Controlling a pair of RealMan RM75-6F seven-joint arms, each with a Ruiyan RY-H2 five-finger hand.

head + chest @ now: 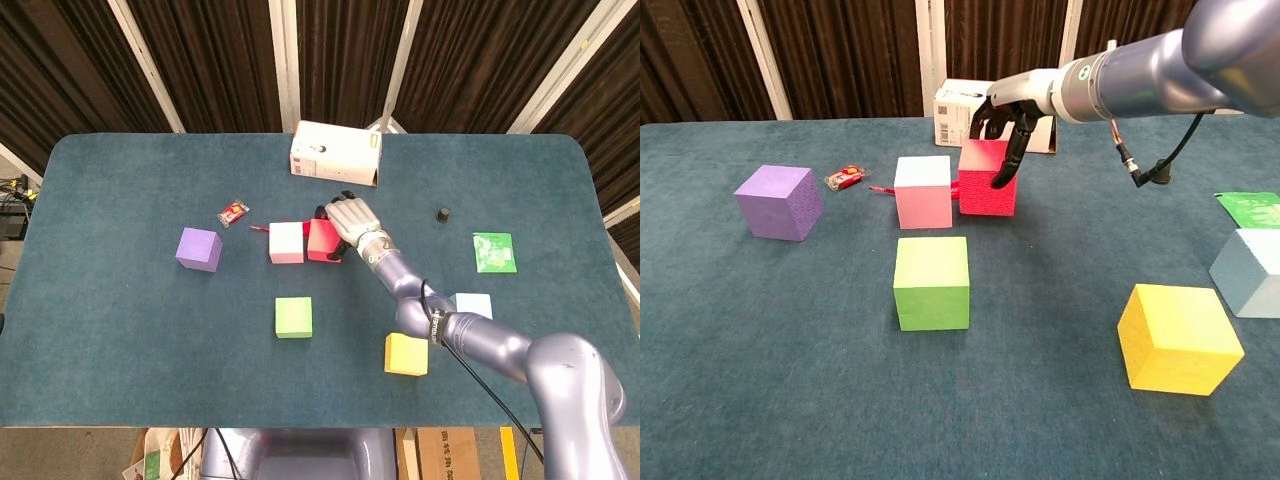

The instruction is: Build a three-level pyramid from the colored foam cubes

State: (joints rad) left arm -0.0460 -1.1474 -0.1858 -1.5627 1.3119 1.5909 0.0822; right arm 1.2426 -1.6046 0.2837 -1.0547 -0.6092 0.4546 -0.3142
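Observation:
My right hand point(350, 220) point(1008, 120) grips the red cube point(320, 242) point(985, 190) from above, thumb on its front face and fingers behind it. The red cube sits close to the right side of the pink cube point(286, 242) point(923, 192), with a narrow gap between them. A green cube point(293, 317) point(931, 282) lies in front of the pink one. The purple cube point(198, 249) point(779, 201) is off to the left. A yellow cube point(406, 354) point(1178, 338) and a light blue cube point(470, 304) point(1250, 271) sit at the near right. My left hand shows in neither view.
A white cardboard box point(335, 153) point(965, 112) stands just behind my right hand. A red candy wrapper point(233, 212) point(845, 178) and a red string point(260, 229) lie left of the pink cube. A small black knob point(441, 214) and a green packet point(494, 252) lie at the right.

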